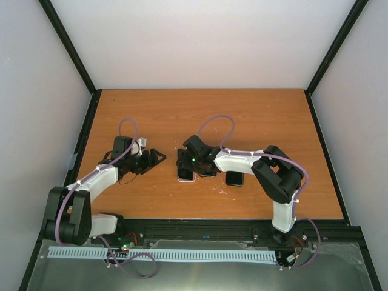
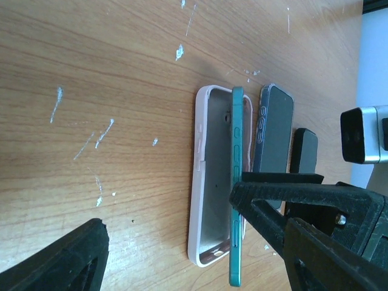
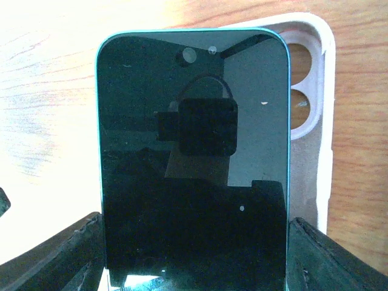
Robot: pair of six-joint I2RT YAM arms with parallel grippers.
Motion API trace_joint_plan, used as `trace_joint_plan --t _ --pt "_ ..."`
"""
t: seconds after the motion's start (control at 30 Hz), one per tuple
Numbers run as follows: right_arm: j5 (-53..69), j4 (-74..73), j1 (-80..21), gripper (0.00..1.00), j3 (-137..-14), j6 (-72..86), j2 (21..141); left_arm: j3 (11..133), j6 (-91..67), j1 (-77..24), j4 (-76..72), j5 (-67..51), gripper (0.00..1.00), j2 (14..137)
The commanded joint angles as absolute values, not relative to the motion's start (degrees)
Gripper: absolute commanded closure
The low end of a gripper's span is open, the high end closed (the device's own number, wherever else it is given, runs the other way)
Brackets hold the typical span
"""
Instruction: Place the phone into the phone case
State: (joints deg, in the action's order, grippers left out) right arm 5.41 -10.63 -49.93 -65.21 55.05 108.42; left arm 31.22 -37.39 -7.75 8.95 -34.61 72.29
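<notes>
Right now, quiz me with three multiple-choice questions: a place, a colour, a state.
1. Where is the phone case? A flat on the table beside the held phone; B stacked on a box; C lifted in the air.
2. What colour is the phone's rim? A red; B teal; C yellow.
3. How is the left hand? A shut on the case; B shut on the phone; C open and empty.
Answers: 1 A, it lies open side up; 2 B, both wrist views show teal; 3 C, it gapes with nothing in it; the right hand grips the phone.
</notes>
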Motion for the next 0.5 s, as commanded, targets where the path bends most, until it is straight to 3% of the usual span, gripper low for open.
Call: trace_joint_plan --t 0.0,0.13,0.47 --pt "2.39 -9.82 -50.40 0.40 -66.79 55.94 108.69 31.75 -36.42 -7.29 6.36 -37.18 0.21 73.37" --pt "2.12 -9.94 -50.41 0.38 -66.61 56.17 109.17 31.60 -36.38 -7.29 4.96 -38.48 0.24 74.41" --pt "0.40 -13.11 -50.45 0.15 -67.02 55.16 106.86 32.63 -35.80 -7.29 3.26 -40.96 0.30 78.35"
